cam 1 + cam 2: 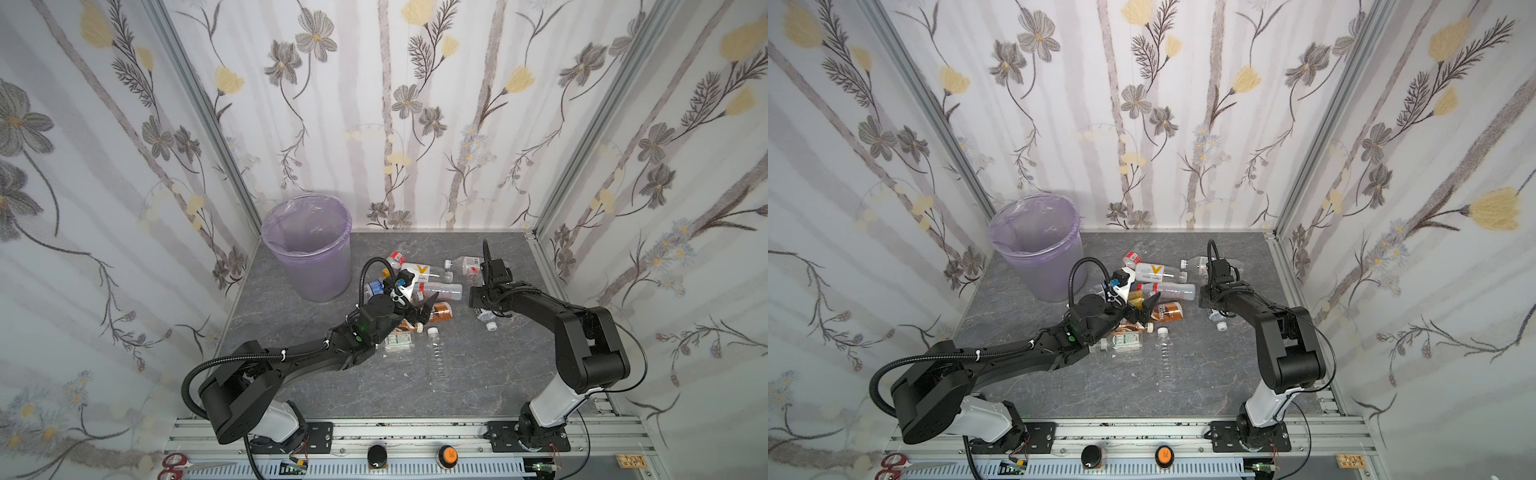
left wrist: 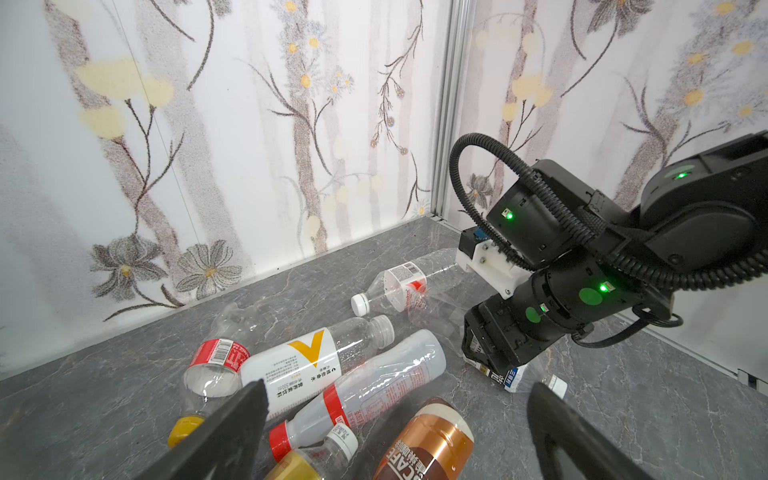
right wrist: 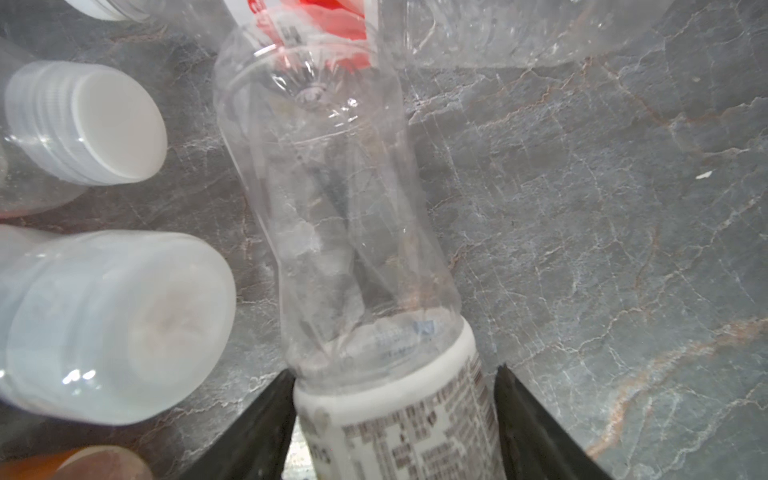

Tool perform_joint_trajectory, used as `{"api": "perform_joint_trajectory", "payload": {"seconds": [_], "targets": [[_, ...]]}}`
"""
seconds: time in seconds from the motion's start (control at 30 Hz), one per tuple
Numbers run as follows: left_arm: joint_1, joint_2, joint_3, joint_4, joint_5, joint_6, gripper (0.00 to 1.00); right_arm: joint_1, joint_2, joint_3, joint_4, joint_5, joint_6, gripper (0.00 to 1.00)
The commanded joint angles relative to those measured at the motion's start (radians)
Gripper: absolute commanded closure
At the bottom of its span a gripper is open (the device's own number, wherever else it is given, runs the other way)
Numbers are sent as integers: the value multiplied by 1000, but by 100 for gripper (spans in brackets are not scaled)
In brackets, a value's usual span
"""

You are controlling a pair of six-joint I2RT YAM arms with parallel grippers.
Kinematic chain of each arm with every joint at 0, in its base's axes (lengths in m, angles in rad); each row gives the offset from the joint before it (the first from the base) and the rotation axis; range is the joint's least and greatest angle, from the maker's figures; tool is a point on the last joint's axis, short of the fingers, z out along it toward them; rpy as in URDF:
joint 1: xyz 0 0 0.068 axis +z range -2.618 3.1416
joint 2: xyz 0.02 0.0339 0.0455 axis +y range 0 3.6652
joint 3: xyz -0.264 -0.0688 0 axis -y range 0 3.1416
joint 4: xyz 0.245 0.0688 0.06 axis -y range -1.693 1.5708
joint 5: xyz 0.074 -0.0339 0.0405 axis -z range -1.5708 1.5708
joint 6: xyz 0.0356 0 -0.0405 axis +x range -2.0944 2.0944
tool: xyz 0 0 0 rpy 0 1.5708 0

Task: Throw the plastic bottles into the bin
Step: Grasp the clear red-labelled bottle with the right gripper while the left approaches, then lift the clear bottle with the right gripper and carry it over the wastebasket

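1. Your right gripper has its jaws set either side of the labelled end of a clear bottle lying on the surface. One finger looks to be against the label and the other shows a sliver of gap, so you cannot tell whether the hold is firm.
2. That bottle is thin and dented. I judge that a hard squeeze could collapse it and let it pop out. A soft squeeze could let it pivot, since most of its length reaches beyond the jaws.
3. Its far end looks to touch a red-labelled bottle, and a frosted bottle lies just beside it. A slanted lift could drag or roll either one.
4. Your left gripper stands wide and holds nothing. It hovers over a brown coffee bottle in the middle of the pile.
5. The bin stands at the far left corner of the surface, well apart from the right gripper. The left arm and the pile lie between them. A straight carry across risks a knock between the arms, so move the left one aside or go high.
6. From above you can see no bottle inside the bin, only its thin liner draped over the rim. A release short of that rim could bounce the bottle off the wall and back onto the surface.
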Motion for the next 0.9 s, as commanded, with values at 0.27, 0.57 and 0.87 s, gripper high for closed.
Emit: {"api": "perform_joint_trajectory", "payload": {"seconds": [0.27,0.57,0.87], "targets": [[-1,32,76,-74,-11,-115,0,27,-12,-49,-11,30,20,39],[0,8,89,-116,3,-158,0,30,-94,-83,-16,31,31,46],[17,-45,192,-345,-64,-249,0,78,-324,-87,23,-45,64,46]]}}
